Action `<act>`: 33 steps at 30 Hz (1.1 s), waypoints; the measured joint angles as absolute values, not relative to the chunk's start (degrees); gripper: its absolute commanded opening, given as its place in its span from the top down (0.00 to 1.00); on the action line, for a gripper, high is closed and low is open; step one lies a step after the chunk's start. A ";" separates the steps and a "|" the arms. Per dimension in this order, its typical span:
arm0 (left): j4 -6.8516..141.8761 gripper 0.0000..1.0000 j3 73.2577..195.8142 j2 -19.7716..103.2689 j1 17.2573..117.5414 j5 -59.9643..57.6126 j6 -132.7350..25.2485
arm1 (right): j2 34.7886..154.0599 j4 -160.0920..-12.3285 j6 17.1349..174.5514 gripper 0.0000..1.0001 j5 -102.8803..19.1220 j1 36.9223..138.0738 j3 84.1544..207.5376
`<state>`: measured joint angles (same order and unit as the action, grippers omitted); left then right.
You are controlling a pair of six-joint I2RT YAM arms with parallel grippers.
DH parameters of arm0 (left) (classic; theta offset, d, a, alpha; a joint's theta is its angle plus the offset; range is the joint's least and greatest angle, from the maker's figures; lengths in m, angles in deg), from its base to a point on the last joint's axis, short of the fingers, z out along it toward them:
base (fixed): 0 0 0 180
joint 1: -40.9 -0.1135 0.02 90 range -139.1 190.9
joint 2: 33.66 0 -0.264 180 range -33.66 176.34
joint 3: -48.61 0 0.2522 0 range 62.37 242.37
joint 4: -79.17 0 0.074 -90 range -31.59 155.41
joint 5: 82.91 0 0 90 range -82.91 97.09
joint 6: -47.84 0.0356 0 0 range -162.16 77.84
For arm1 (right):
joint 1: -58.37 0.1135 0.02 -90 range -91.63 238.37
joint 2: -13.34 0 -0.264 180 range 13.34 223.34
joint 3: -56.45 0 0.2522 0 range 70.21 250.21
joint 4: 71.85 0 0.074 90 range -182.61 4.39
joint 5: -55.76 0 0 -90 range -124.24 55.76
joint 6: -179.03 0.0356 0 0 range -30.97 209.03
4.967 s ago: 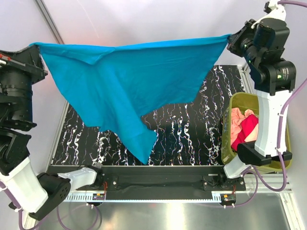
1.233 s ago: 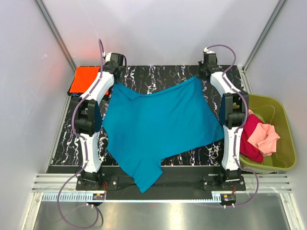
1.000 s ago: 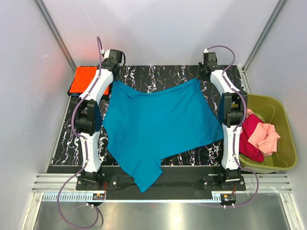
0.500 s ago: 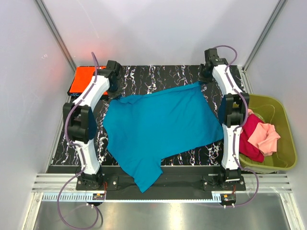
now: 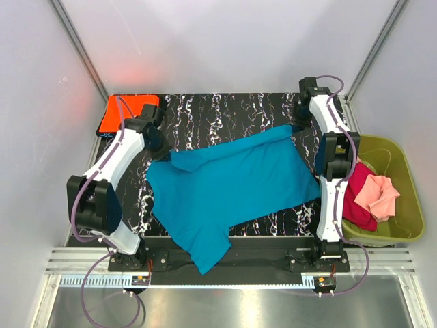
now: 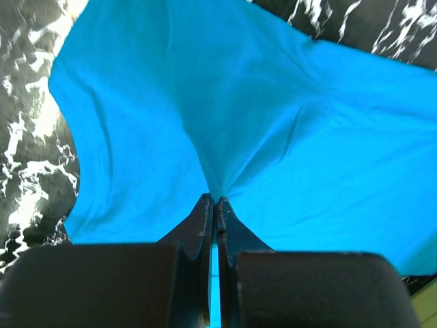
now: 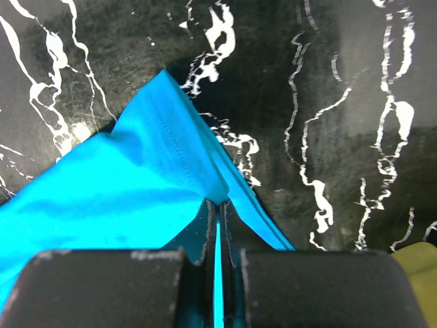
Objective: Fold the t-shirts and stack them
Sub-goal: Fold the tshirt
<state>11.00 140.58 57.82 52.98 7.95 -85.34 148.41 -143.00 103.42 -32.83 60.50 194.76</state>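
Black marbled table (image 5: 239, 109) under teal t-shirt (image 5: 232, 181)

We can read no writing, label, brand, number or sign anywhere, neither on the teal-blue t-shirt (image 5: 232, 181) nor on the olive-green bin (image 5: 404, 171).

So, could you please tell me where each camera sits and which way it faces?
Top external: above and behind the bases, looking down on the table; both arms show.
Left wrist: on the left arm, looking along the left gripper, shut on the teal t-shirt.
Right wrist: on the right arm, looking along the right gripper, shut on the shirt's edge.
Shared: all three show that shirt.
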 measured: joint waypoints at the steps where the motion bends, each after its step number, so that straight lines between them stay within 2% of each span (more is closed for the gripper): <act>1: 11.06 1.00 139.71 57.41 53.02 7.77 -85.45 | 148.41 -143.22 103.36 1.00 -32.81 60.41 194.98; 8: 10.84 1.00 136.56 56.36 53.22 6.64 -85.74 | 148.41 -144.20 102.87 1.00 -32.81 60.02 195.40; 26: 8.77 1.00 137.65 53.19 50.79 6.11 -85.43 | 148.41 -145.43 102.31 0.99 -32.89 59.65 196.58; 33: 9.33 1.00 133.72 53.08 50.57 5.37 -85.23 | 148.23 -145.27 102.35 1.00 -33.42 59.58 192.75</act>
